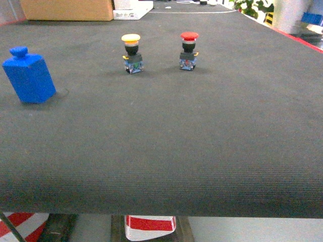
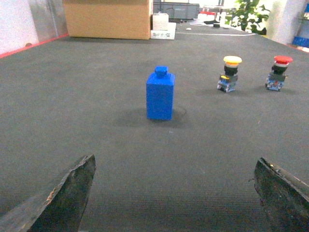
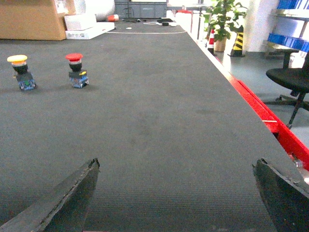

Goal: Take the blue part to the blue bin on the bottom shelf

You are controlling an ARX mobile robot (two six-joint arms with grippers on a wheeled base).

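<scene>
From the head, the blue part (image 1: 29,75) stands upright at the left of the dark mat (image 1: 166,151), well apart from a yellow button (image 1: 132,53) and red button (image 1: 189,50). The left wrist shows the left gripper (image 2: 174,193) spread wide, facing the part (image 2: 160,94). The right wrist shows the right gripper (image 3: 176,195) spread, empty.

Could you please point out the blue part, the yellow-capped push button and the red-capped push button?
blue part (image 2: 160,96): left wrist view, front face.
yellow-capped push button (image 1: 131,38): head view, yellow cap.
red-capped push button (image 1: 189,36): head view, red cap.
</scene>
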